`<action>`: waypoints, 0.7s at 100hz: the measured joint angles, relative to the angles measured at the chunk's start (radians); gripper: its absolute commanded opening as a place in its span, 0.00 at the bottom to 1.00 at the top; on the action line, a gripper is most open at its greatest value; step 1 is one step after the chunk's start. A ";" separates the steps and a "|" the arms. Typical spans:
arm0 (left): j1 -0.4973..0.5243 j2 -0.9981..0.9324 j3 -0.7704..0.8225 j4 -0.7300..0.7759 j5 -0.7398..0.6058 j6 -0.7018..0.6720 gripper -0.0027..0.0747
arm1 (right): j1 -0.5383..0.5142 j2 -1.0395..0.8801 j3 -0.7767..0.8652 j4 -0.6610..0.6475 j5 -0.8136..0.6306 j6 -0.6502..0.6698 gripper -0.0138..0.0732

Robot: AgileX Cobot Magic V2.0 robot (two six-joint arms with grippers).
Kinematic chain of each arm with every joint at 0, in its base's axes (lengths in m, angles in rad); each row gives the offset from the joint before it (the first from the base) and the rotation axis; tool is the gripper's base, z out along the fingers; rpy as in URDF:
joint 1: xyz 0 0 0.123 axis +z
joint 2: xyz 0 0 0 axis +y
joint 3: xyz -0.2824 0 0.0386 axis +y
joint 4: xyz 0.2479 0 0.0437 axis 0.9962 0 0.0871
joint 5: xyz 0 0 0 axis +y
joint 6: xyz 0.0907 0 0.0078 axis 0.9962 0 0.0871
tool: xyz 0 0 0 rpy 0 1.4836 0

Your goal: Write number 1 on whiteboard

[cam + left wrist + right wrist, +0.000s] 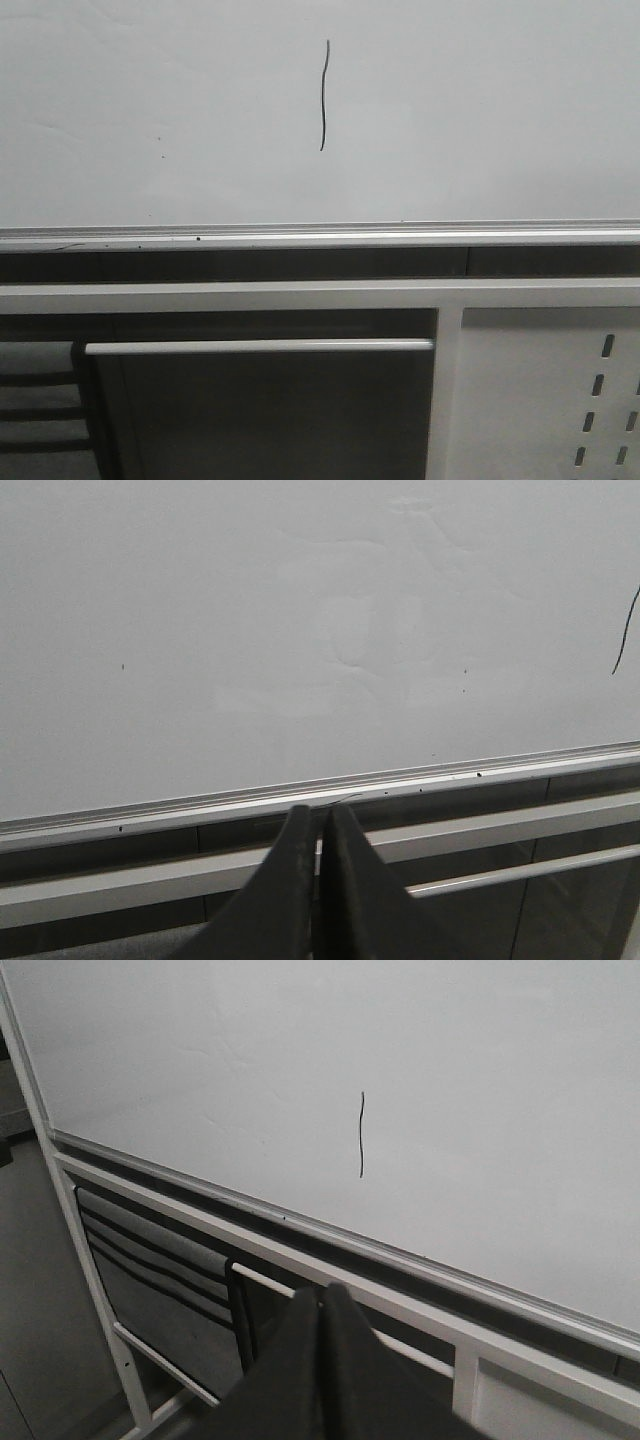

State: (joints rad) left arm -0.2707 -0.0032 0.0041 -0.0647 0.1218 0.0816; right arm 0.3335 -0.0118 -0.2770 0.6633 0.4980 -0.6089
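The whiteboard (480,110) fills the upper half of the front view, a pale grey-white board with a silver edge rail. The number 1 (324,95) is a thin dark, slightly wavy vertical stroke near the board's middle. It also shows in the right wrist view (361,1135) and at the edge of the left wrist view (627,630). My left gripper (319,812) is shut and empty, held back from the board below its rail. My right gripper (321,1292) is shut and empty, also away from the board. No marker is in view. Neither gripper shows in the front view.
Below the board runs the silver rail (320,236), then a white frame bar (300,296). A light grey panel with slanted slots (560,400) is at the lower right. A dark fabric holder (160,1280) hangs on the stand's frame. Tiny dark specks dot the board.
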 measured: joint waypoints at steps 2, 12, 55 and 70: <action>0.000 0.000 0.000 0.000 0.000 0.000 0.01 | 0.000 0.000 0.000 0.000 0.000 0.000 0.10; 0.000 0.000 0.000 0.000 0.000 0.000 0.01 | 0.000 0.000 0.000 0.000 0.000 0.000 0.10; 0.000 0.000 0.000 -0.002 0.001 0.000 0.01 | 0.000 0.000 0.014 -0.009 -0.039 0.000 0.10; 0.000 0.000 0.000 -0.002 0.001 0.000 0.01 | -0.027 0.016 0.093 -0.200 -0.237 0.186 0.10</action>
State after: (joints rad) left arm -0.2707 -0.0032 0.0041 -0.0670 0.1227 0.0816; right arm 0.3060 0.0037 -0.1843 0.4633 0.2609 -0.4231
